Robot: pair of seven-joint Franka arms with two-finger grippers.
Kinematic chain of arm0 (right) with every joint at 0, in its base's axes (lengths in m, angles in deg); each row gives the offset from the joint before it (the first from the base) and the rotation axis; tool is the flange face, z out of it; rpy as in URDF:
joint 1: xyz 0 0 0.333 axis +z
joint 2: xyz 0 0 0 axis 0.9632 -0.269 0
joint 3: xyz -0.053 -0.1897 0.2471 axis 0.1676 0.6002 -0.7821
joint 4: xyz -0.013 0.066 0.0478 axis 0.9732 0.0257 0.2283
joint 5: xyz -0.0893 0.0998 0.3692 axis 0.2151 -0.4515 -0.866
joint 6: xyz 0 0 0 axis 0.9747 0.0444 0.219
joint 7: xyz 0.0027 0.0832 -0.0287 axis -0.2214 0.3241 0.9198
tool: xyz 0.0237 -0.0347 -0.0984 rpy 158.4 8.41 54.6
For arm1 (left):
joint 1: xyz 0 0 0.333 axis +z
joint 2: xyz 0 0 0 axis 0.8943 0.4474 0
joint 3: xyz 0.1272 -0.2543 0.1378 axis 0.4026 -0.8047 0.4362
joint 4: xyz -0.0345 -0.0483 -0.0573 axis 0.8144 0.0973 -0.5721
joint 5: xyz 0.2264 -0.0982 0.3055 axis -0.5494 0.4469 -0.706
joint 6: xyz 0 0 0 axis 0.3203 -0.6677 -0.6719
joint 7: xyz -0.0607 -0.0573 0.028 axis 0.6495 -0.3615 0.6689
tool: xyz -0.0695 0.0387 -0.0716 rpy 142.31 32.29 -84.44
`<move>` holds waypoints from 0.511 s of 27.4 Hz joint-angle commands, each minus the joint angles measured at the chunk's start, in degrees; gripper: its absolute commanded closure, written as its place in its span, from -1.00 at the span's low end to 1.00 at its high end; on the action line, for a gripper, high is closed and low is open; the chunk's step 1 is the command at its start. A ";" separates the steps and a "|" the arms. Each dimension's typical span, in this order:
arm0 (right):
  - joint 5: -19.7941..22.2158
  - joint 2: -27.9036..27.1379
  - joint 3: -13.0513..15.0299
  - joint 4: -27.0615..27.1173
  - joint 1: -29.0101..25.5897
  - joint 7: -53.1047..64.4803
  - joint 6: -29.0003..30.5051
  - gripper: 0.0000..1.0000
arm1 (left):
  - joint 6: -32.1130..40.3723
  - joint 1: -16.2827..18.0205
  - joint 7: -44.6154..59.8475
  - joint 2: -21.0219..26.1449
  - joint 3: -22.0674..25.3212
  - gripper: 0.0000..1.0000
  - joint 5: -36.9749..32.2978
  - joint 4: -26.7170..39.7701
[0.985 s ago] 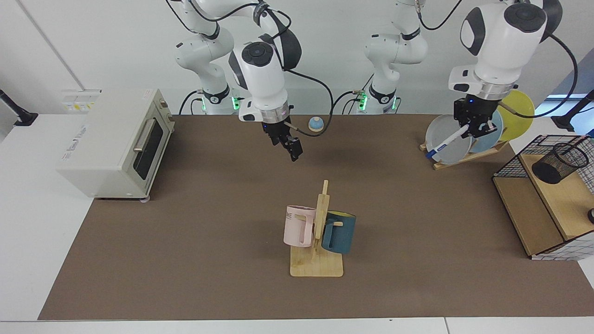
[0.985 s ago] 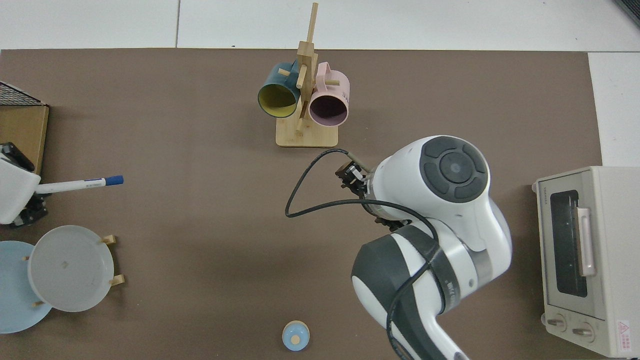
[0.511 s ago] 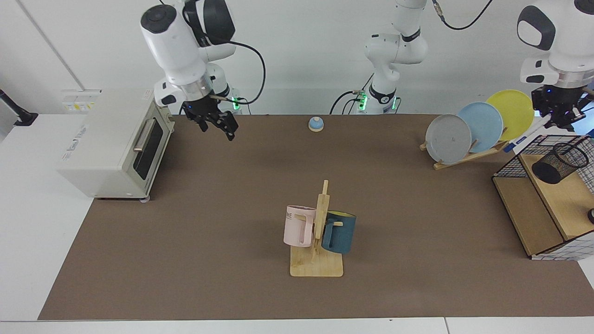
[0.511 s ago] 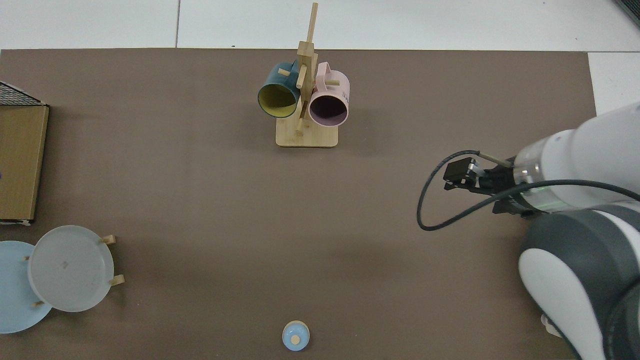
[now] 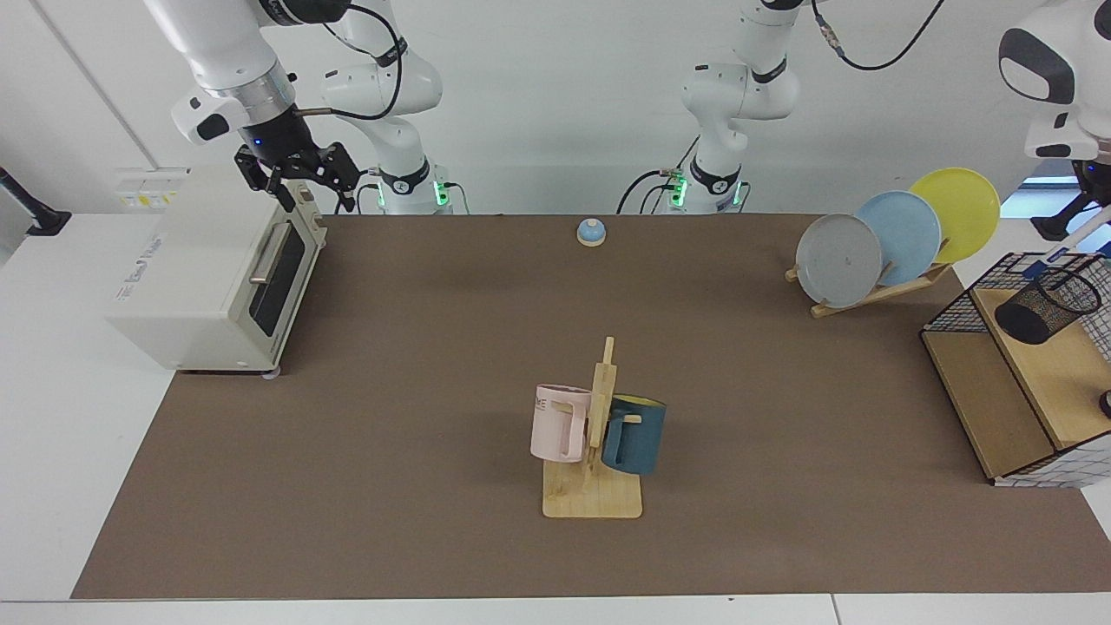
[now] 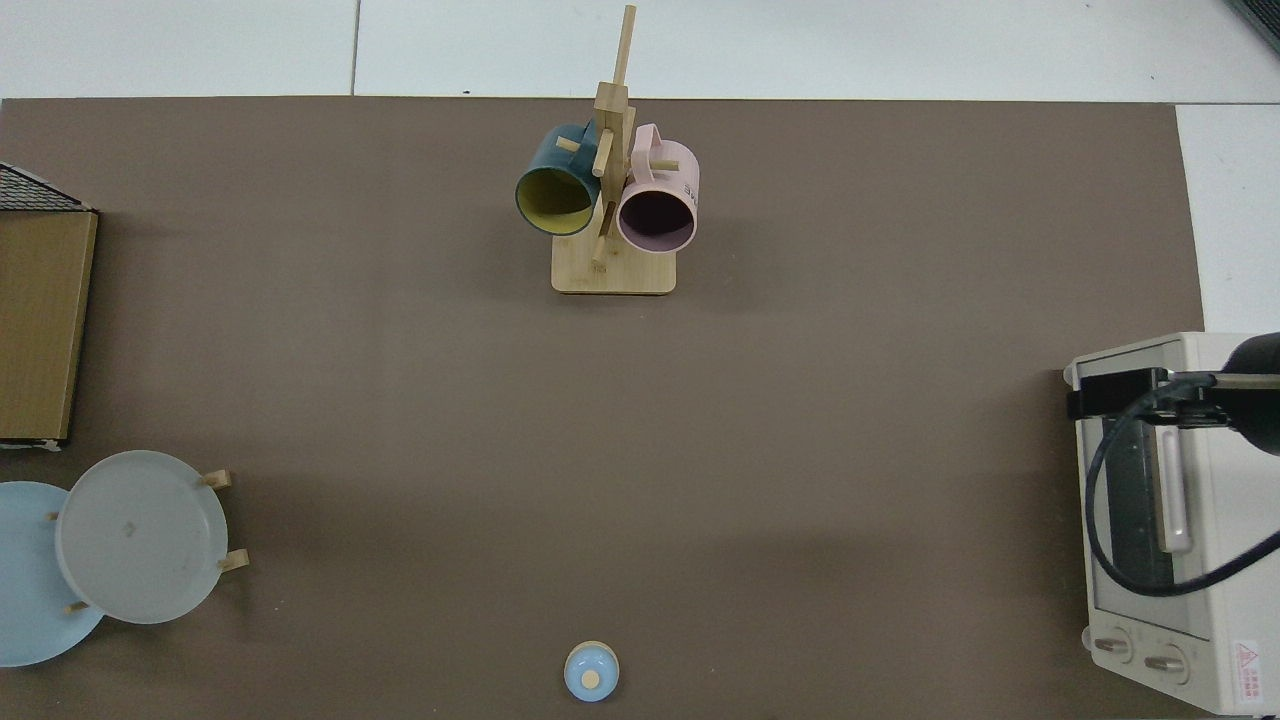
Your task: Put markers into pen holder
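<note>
Slim white marker [image 5: 1074, 239] with a dark blue cap, tilted, cap end lowest, held aloft just above the rim of the pen holder [image 5: 1037, 311]. Not yet inside. Small black mesh cup, standing on the wooden shelf [image 5: 1055, 369] in the wire basket [image 5: 955, 305]. Blue band on the barrel too small to read. Left gripper [image 5: 1095, 178] at the marker's upper end, cut by the view's edge (grip cannot be told). Right gripper [image 5: 299, 184] above the toaster oven [image 5: 200, 269], jaws spread, empty. "ME" legible on the pink mug [image 5: 555, 424]; oven's side lettering unreadable.
</note>
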 commanded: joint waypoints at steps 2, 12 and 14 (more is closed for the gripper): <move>3.35 -5.59 -0.67 10.85 -1.05 5.69 -6.44 -1.00 | -4.72 0.36 -6.90 1.66 0.72 1.00 -7.98 -1.56; 1.86 -5.33 -0.67 10.77 -0.70 5.25 -6.89 -1.00 | -12.46 2.65 -7.34 5.97 1.51 1.00 -9.67 -0.94; 1.85 -5.07 -0.76 10.33 -0.53 4.99 -7.06 -1.00 | -12.20 2.47 -7.34 5.97 1.51 1.00 -9.93 -0.42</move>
